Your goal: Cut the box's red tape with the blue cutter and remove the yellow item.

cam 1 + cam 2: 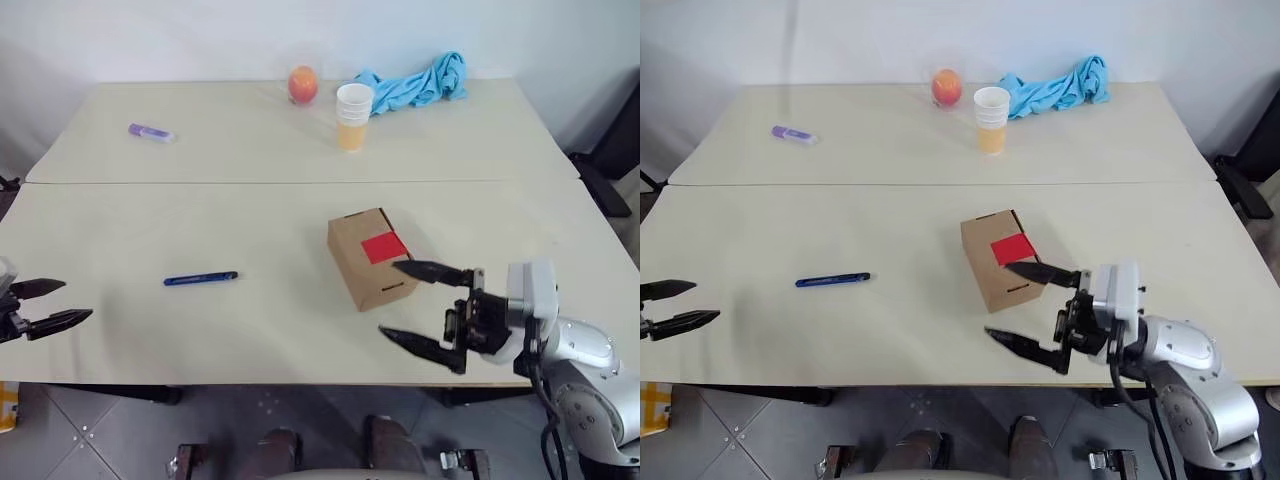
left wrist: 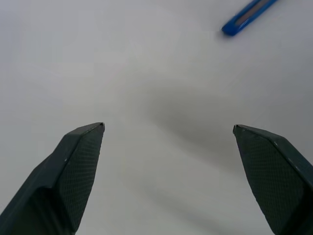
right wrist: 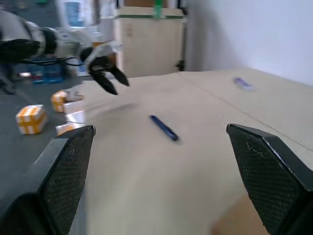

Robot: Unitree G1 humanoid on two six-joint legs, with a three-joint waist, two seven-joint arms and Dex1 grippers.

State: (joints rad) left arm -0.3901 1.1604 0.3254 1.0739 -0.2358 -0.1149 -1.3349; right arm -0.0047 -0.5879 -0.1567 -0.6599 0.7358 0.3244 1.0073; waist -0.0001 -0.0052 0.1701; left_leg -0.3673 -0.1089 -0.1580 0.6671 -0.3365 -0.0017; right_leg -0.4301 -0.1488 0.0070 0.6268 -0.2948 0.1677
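The right gripper (image 1: 410, 303) is seen with its 2 black fingers spread wide and empty, held just off the near edge of the table (image 1: 250, 340) and pointed across it, one fingertip lying close against the near-right side of the box (image 1: 371, 258). The left gripper (image 1: 50, 305) is likewise spread wide and empty, hanging at the near-left corner, part of it beyond the table's left edge. The box sits right of centre on the near half, its flaps closed, with the red tape (image 1: 384, 246) uncut on its top face; the yellow item cannot be seen and is judged to be inside. The blue cutter (image 1: 200, 278) lies flat on the near half, between the left gripper and the box and well apart from both. No step of the task is judged to be done. A slim tool lying flat is likely to be pushed or rolled by a finger landing off-line, and the light box could be shoved toward the near edge if it is not braced during cutting. Wide bare surface is left around the cutter and the box; the purple marker (image 1: 151, 132), fruit (image 1: 302, 84), cup (image 1: 353, 116) and blue cloth (image 1: 420, 82) are kept at the far edge, clear of any reach.
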